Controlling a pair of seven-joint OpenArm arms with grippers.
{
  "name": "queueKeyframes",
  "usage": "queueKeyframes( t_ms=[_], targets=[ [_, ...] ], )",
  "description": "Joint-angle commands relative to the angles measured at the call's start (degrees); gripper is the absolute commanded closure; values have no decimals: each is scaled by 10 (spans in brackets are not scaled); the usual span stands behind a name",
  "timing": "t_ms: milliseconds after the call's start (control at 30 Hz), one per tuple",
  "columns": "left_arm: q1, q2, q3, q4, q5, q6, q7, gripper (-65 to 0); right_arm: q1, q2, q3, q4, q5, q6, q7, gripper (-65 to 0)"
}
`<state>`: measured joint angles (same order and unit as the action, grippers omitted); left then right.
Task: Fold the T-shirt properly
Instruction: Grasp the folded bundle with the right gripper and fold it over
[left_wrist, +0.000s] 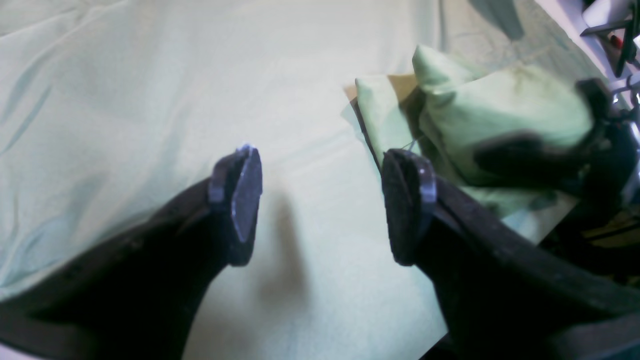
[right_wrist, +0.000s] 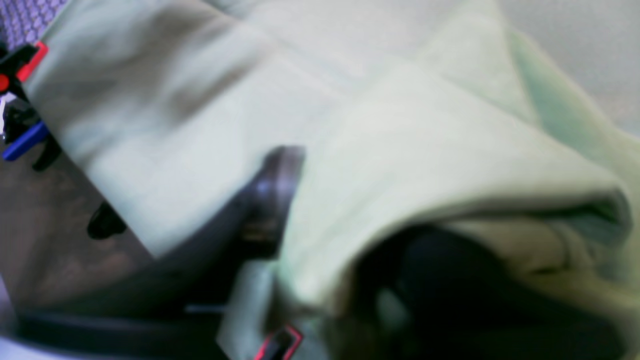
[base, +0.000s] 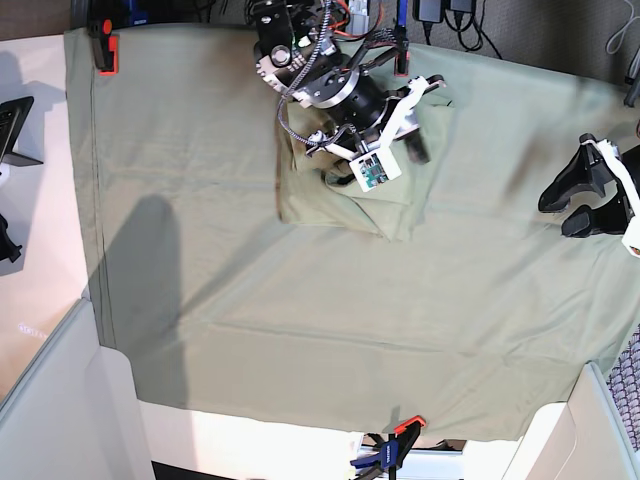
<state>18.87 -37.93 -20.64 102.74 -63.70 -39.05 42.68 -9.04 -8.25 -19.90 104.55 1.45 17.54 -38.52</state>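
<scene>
The pale green T-shirt (base: 340, 205) lies partly folded on the far middle of the table. It also shows at the right of the left wrist view (left_wrist: 500, 105) and fills the blurred right wrist view (right_wrist: 425, 165). My right gripper (base: 425, 125) sits at the shirt's right side, partly open around a lifted fold of it. In its own view (right_wrist: 320, 215), cloth passes between the jaws and hides one finger. It also shows as a dark shape in the left wrist view (left_wrist: 525, 155). My left gripper (base: 572, 207) is open and empty over bare tablecloth, well right of the shirt, as its own view (left_wrist: 325, 205) shows.
The large green tablecloth (base: 300, 330) covers the table. Orange clamps hold it at the far left corner (base: 104, 50) and the near edge (base: 402, 436). A clamp also shows in the right wrist view (right_wrist: 27, 62). A black device (base: 15, 125) sits off the table's left edge.
</scene>
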Motion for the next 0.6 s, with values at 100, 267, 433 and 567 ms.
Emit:
queueKeyframes(
  t_ms=[100,267,433,567],
  targets=[
    [-5,-11,-6,9,-12,-10,-8,-404,5,-4,-2,8,19,0,26,-443],
    [-5,-11,-6,9,-13,-10,-8,-404,9,-4,-2,27,52,0,25,-443],
    [-5,-11,-6,9,-13,-10,-4,-404,9,-4,-2,115,41,0,25,-443],
    [-4,-11,-6,9,-13,-10,-2,-404,9,-4,1,160,11,0,25,-442]
  ],
)
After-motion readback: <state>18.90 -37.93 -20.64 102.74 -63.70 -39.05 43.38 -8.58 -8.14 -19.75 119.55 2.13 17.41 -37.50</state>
